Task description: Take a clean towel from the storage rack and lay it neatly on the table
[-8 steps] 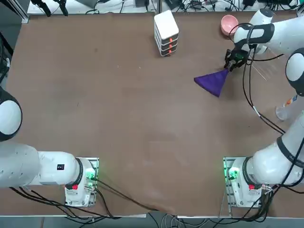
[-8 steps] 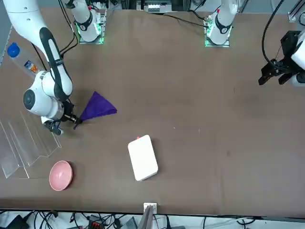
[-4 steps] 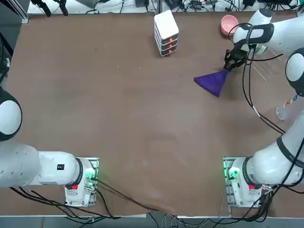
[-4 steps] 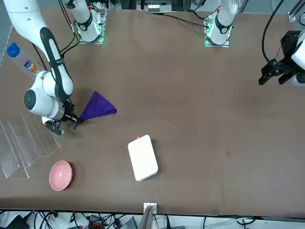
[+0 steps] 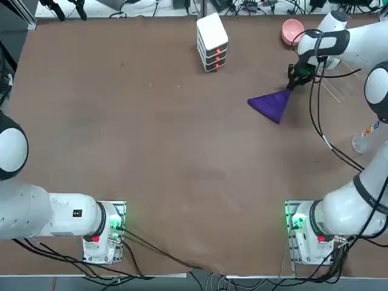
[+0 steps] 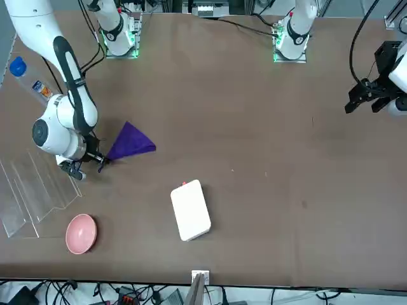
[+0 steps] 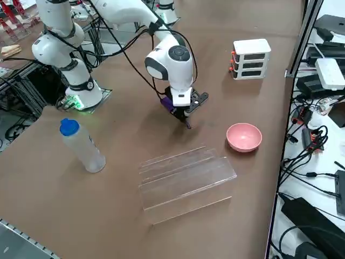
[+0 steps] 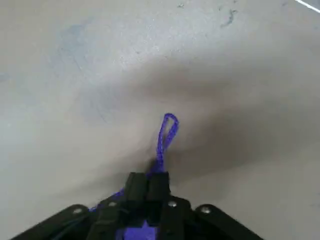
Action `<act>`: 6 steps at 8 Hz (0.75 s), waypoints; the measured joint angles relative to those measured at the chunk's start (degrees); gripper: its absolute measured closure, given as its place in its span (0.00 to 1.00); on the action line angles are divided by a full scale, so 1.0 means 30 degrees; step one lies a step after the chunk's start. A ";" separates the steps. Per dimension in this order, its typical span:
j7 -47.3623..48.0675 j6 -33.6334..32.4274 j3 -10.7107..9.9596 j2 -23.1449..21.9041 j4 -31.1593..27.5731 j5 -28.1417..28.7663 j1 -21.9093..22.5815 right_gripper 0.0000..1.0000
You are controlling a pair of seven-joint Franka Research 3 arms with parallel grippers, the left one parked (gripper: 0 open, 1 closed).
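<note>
Sitting by the surface's far edge, the shallow pink round bowl (image 7: 244,137) has nothing in it, and the see-through plastic rack (image 7: 186,181) beside it looks bare too. The right gripper (image 8: 148,182) is clamped on the looped corner of the deep purple cloth towel (image 5: 271,105), which hangs toward the middle, where the matte brown surface (image 5: 163,133) has loads of open room.

Right claw (image 8: 148,176) now closed on the towel (image 5: 271,105) beside its loop (image 8: 162,142)
</note>
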 joint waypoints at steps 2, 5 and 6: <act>-0.0002 -0.0341 0.0000 -0.0160 0.0036 0.0000 -0.0011 0.98; -0.0100 -0.2462 0.0131 -0.1523 0.0306 0.0000 0.0014 0.98; -0.0105 -0.3632 0.0528 -0.2066 0.0305 0.0001 0.0027 0.98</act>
